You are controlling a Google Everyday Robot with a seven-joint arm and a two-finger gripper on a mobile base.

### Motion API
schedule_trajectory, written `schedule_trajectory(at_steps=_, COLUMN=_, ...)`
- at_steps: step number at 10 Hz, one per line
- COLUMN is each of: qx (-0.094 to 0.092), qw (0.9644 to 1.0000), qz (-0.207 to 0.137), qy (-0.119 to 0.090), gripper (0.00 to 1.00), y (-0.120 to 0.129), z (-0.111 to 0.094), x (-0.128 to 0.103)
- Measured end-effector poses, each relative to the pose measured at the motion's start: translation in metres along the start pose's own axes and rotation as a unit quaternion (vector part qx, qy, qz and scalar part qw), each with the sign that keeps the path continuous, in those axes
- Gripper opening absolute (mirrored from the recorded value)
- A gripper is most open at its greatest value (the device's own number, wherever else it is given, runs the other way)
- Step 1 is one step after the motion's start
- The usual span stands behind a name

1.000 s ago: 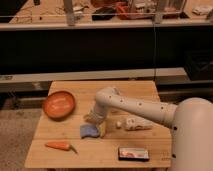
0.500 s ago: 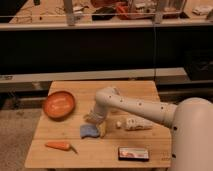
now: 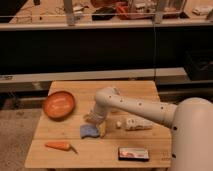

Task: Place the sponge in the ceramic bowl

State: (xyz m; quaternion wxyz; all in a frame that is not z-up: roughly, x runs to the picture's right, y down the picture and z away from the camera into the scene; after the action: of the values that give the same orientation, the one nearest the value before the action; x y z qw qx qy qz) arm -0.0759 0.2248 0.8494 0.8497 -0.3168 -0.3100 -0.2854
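1. One light wooden table point(image 3: 142, 92) stands on a speckled floor point(image 3: 15, 132), with a dark, cluttered rack point(image 3: 100, 45) behind it.
2. The white arm point(image 3: 140, 107) reaches over the tabletop. Its gripper point(image 3: 93, 119) hangs low near the middle, and I cannot tell whether it is spread or pressed together.
3. The sponge point(image 3: 89, 132) lies flat just in front of the gripper, so close I cannot say if they touch.
4. The ceramic bowl point(image 3: 59, 104) sits near the gripper, back and to its left as I look, apart from the sponge.
5. A carrot point(image 3: 57, 146) lies past the sponge, by the front edge.
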Motion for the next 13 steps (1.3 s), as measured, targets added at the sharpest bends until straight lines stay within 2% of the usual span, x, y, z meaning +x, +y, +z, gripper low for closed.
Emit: schedule_trajectory(at_steps=13, qx=0.002, qw=1.0, qz=-0.002, qy=-0.002, gripper=0.8, y=-0.0044, z=0.001, x=0.0002)
